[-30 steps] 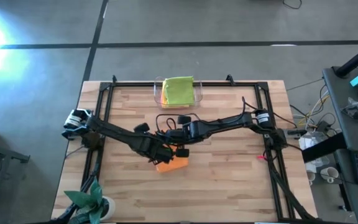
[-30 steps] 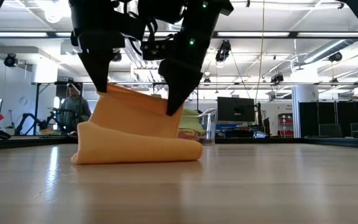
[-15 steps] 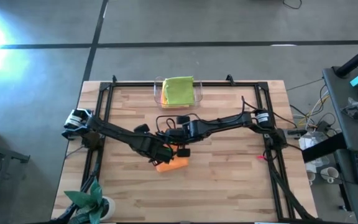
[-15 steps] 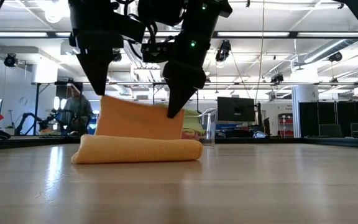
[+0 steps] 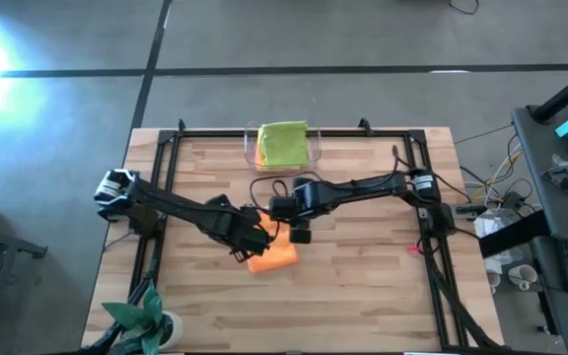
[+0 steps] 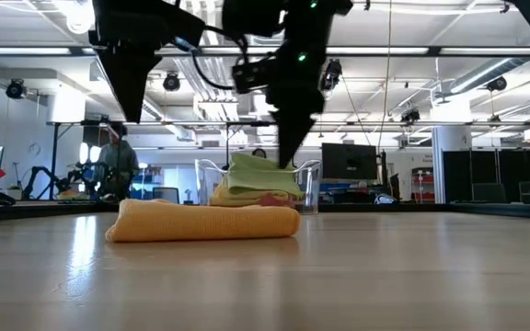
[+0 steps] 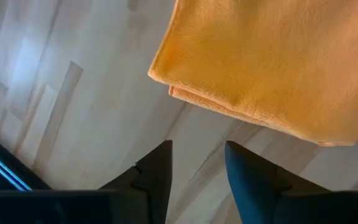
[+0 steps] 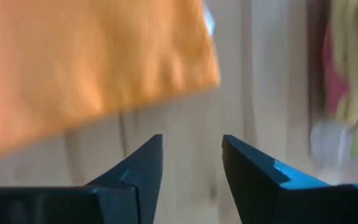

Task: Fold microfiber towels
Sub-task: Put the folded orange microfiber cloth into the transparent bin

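Left gripper [image 7: 197, 163] and right gripper [image 8: 191, 158]: fingers apart, empty, both above the orange towel [image 5: 272, 256]. The towel lies folded flat mid-table. Other towels [image 5: 283, 143] sit stacked in the tray [image 5: 315, 148] at the far edge. Lift both arms straight up so the fold isn't dragged open.

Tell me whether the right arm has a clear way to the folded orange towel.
Probably yes: the right gripper hangs open just above the orange towel, with only bare table between; the left gripper sits at the other side.
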